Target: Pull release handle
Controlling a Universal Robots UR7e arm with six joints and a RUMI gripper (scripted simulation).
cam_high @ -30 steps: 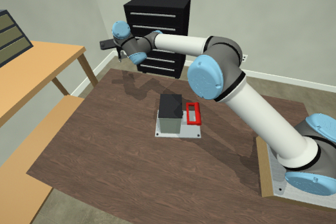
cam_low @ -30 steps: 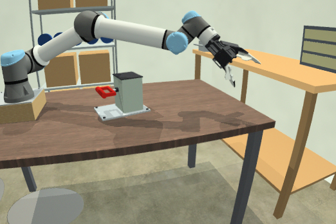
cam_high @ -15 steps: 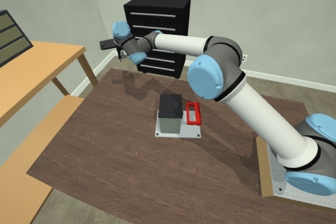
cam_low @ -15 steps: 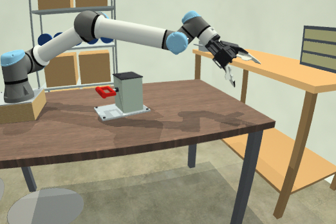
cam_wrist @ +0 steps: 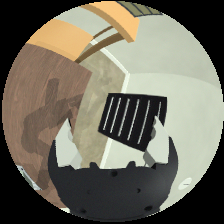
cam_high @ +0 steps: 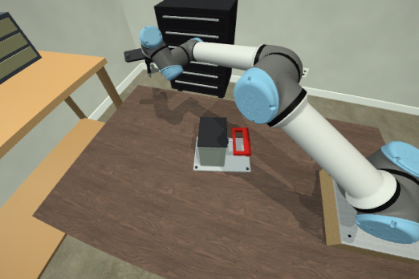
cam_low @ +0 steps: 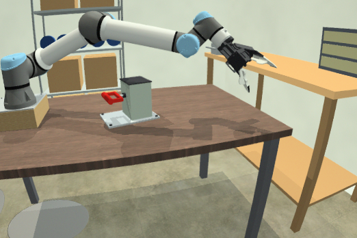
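Your arm reaches out past the far end of the bench, pincer spread wide and holding nothing.

You have the brown bench (cam_low: 205,130) carrying everything: the arm (cam_low: 137,35) stretches from its base at one end across to the other, high in the air. Near the middle stands the grey housing (cam_low: 137,101) on a pale plate (cam_low: 114,120). The red release handle (cam_low: 112,98) sticks out of the housing on the side facing the arm's base, well apart from your pincer (cam_low: 254,72), which hangs near the orange side table (cam_low: 308,72).
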